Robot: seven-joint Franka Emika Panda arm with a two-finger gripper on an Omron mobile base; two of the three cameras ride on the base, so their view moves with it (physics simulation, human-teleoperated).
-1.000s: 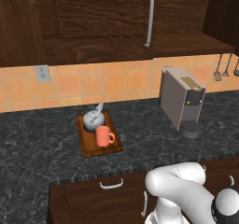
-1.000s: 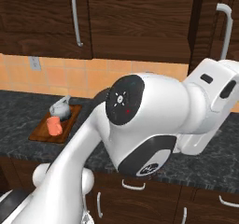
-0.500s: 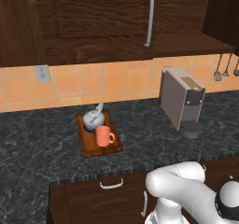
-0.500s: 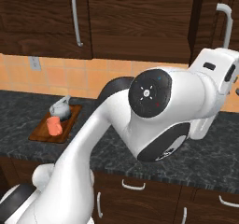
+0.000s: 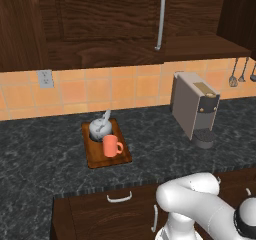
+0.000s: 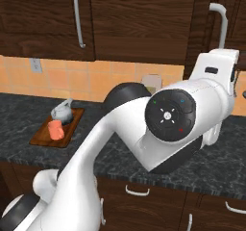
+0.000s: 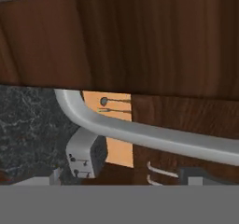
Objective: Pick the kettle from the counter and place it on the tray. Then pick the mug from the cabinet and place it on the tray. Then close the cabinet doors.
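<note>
One door handle (image 7: 140,136) crosses your hand view just above the spread fingers, its long axis running from 10 to 4 o'clock; push there.

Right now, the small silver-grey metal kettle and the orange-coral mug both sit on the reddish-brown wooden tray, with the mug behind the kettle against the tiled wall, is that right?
Not quite: the orange-coral mug stands in front of the silver-grey metal kettle, nearer the counter edge, as the left base view shows. Both do sit on the reddish-brown wooden tray.
</note>
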